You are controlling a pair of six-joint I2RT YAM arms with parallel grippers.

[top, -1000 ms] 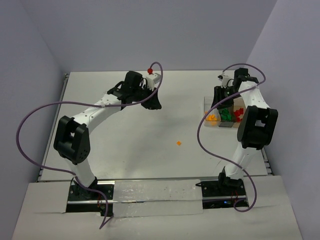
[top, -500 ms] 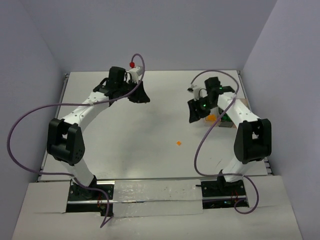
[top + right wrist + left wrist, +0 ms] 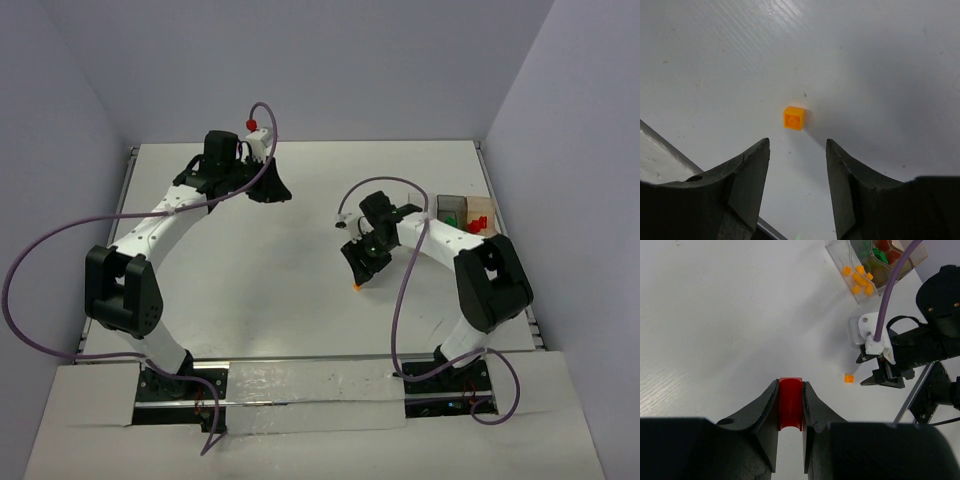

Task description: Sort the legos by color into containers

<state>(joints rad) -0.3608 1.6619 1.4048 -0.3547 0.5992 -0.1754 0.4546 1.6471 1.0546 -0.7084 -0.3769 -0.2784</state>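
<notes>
The right tool (image 3: pixel 797 144) hung open just above the desk (image 3: pixel 890 75), the lone orange lego (image 3: pixel 793 118) lying centred just ahead of its fingers; the left tool (image 3: pixel 790 386), well apart, pinched a red lego (image 3: pixel 790 407).

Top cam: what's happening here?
Lego sort by color, in progress. The right gripper hangs open just above the lone orange lego on the table, not yet closed on it. The left gripper is shut on a red lego, away from the containers, which already hold orange, green and red bricks.
</notes>
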